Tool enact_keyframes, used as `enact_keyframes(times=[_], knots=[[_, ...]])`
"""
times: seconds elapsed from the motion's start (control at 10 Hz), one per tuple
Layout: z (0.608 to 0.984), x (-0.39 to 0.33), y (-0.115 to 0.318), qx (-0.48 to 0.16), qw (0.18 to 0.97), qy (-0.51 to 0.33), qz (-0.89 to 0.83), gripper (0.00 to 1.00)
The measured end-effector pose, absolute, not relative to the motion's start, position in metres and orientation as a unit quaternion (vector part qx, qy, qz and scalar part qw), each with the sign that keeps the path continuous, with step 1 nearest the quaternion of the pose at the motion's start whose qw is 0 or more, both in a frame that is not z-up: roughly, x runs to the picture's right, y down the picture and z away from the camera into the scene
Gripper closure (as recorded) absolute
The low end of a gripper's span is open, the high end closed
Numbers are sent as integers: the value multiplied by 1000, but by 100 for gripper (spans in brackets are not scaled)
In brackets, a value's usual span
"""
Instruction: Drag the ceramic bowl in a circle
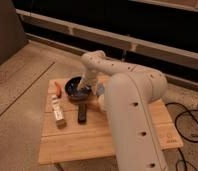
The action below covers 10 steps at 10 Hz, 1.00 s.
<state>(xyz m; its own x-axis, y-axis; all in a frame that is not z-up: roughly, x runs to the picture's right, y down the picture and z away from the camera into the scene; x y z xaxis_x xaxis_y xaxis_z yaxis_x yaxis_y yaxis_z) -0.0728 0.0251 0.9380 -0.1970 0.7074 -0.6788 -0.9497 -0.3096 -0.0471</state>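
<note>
The ceramic bowl (73, 89) is dark, round and shallow, and sits on the back left part of the wooden table (92, 137). My gripper (84, 89) reaches down from the white arm (94, 64) onto the bowl's right side, at or just inside its rim. The gripper is part open, so it does not hold the rim.
A small white cup (100, 90) stands just right of the bowl, partly behind the arm. A black remote (82, 112) and a white tube (57, 109) lie in front of the bowl. An orange item (57, 87) lies to its left. Cables (189, 125) run over the floor at right.
</note>
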Motion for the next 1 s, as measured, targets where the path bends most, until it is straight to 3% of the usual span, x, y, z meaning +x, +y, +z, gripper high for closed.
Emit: enact_keyframes(times=[0.7, 1.0], knots=[[952, -74, 25, -302, 560, 178, 750, 35], [963, -73, 46, -311, 540, 191, 758, 35]])
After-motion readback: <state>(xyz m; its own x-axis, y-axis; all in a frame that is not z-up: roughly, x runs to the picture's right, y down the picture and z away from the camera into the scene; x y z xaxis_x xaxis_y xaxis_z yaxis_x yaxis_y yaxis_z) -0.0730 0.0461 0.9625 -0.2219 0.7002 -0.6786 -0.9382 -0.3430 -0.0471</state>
